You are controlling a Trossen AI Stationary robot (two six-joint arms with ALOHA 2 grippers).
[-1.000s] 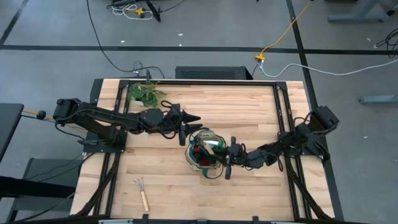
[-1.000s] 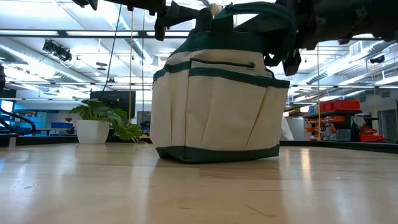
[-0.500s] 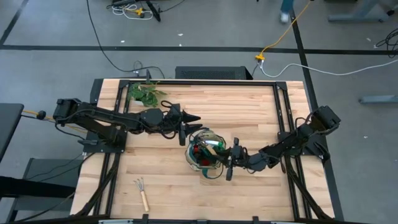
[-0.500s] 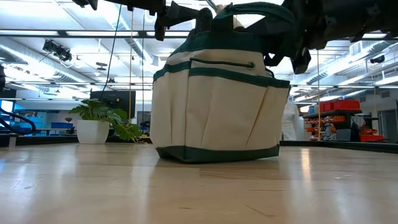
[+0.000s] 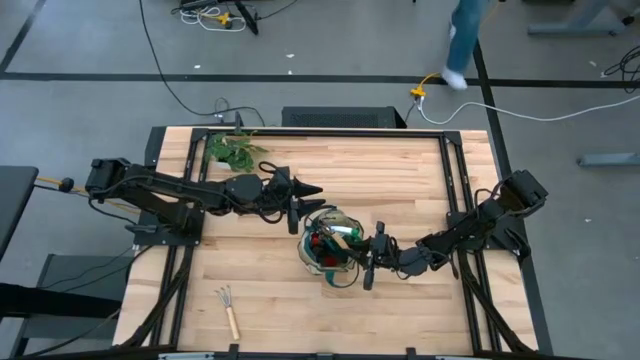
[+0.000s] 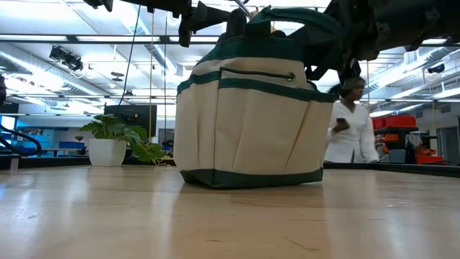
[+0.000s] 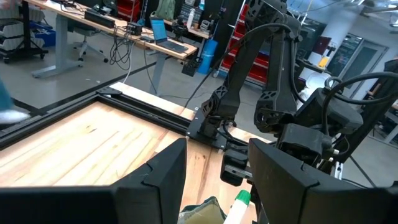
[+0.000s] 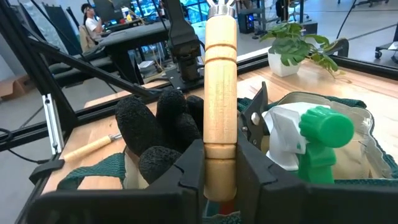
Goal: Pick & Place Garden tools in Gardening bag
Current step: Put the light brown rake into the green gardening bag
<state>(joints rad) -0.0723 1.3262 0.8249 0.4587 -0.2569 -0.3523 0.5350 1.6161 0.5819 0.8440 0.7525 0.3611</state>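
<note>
The cream gardening bag (image 5: 330, 250) with green trim stands mid-table on its base (image 6: 248, 176). Black glove fingers (image 8: 161, 127), the shears (image 8: 255, 118) and a green round piece with a white handle (image 8: 320, 130) stick out of its mouth. My right gripper (image 5: 370, 257) is at the bag's right rim, shut on a wooden-handled rake (image 8: 221, 93). My left gripper (image 5: 312, 190) stays open and level above the bag's far left side, holding nothing. A second rake (image 5: 228, 308) lies flat near the front left. My right gripper pinches the rake's wooden handle (image 8: 221, 177) between its two fingers, near the handle's plain end. The fingers come level from the table's right side. The handle reaches past the fingers over the bag's mouth, its metal end (image 8: 221, 7) farthest away, and it is clear of the table.
A potted leafy plant (image 5: 235, 150) stands at the far left of the table. A person (image 6: 348, 129) in white is in the room behind the table. Bare wood lies along the near edge and the far right.
A person has walked into view in the room behind the bag. Both grippers have kept their places, and the rake stays over the bag's mouth.
</note>
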